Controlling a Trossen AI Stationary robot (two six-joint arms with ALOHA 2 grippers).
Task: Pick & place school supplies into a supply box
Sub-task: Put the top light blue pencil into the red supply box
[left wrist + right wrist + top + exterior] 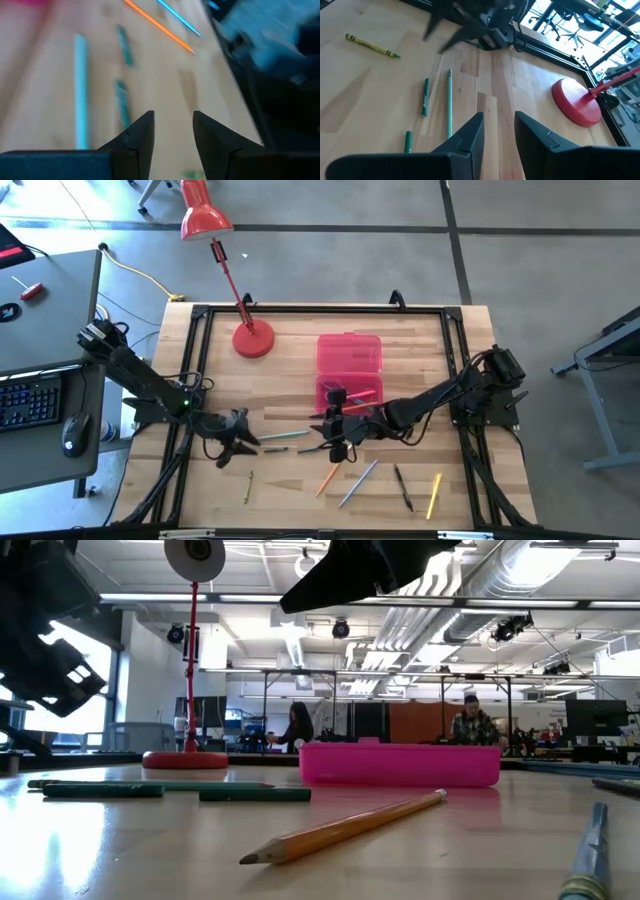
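Translucent pink supply box (349, 365), lid apparently open, pencils (285, 436) nearby.

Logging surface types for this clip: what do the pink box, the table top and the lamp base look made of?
Pink box: translucent glossy plastic, since light glows through its wall in the low view. Table top: pale wood planks with visible grain and seams, somewhat glossy. Lamp base: smooth red disc, painted metal or plastic; the look leaves it open.
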